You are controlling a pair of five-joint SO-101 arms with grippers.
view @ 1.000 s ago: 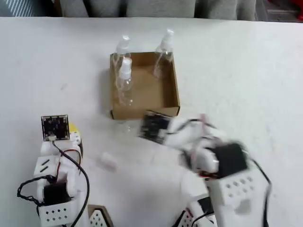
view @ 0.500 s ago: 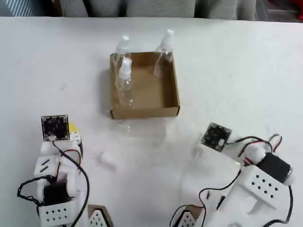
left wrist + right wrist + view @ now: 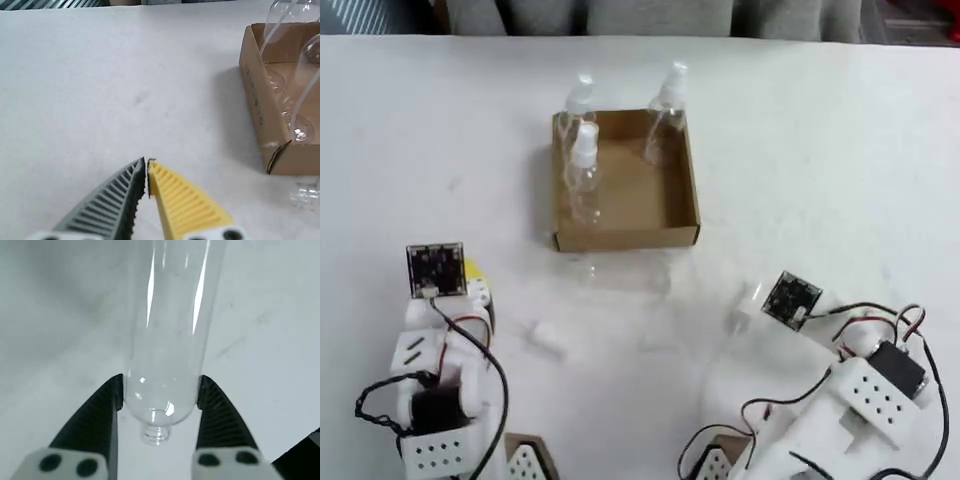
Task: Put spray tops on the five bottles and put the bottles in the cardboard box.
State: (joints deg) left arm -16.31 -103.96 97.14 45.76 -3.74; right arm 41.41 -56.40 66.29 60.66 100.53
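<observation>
Bottle (image 3: 165, 315) in right claw (image 3: 160, 382) — white table (image 3: 840, 140); grey folds (image 3: 660, 15) beyond.

Brown cardboard box (image 3: 625, 238) on a plain white tabletop (image 3: 840, 140), and 3 clear plastic bottles (image 3: 582, 178) there, each wearing white spray tops (image 3: 584, 140)! The left gripper (image 3: 147, 167) shows 1 grey ridged finger (image 3: 115, 200) and 1 yellow ridged finger (image 3: 185, 205). The right gripper (image 3: 161, 382) has 2 black fingers (image 3: 95, 425), and the clear uncapped plastic bottle (image 3: 170, 315) glints with white streaks.
</observation>
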